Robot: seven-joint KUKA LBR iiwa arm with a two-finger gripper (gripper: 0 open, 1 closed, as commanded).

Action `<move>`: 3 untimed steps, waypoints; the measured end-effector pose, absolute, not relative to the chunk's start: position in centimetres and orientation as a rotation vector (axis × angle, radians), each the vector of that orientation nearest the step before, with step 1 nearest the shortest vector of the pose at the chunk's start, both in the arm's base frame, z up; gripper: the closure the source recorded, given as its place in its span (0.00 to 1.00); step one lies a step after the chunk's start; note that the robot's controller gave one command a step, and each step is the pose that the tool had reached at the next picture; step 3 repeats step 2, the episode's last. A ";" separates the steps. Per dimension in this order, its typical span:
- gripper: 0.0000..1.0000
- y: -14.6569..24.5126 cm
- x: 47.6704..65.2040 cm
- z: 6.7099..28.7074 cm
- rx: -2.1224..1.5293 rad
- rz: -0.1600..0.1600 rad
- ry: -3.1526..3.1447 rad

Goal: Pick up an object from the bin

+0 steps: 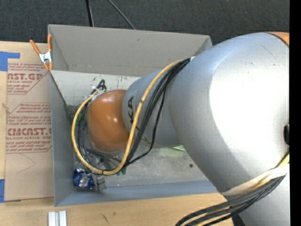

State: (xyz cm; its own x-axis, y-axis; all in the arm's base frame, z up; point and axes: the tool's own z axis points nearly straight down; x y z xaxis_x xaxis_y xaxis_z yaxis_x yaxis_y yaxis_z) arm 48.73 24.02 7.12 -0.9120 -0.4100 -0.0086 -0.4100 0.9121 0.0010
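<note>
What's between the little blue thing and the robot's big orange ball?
The robot's own cables: a yellow loop and dark wires hang between the blue thing and the orange cover, in the camera view.

Bright, even light falls from above. The arm's grey casing (235, 107) is pale across its upper curve and darker toward its near underside. The orange cover (106, 121) carries a soft, broad sheen on its left face, without hard glare. The far wall of the bin (127, 51) is evenly lit, its left wall duller. Under the arm the bin floor lies in soft shadow, deepest beneath the cover; a blue crumpled thing (82, 179) in the near left corner catches small glints.
</note>
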 end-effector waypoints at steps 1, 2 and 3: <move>1.00 23.8 48.7 7.2 -0.657 0.000 3.069; 1.00 24.5 49.5 21.8 -0.698 0.004 3.053; 1.00 24.5 49.5 21.8 -0.698 0.004 3.053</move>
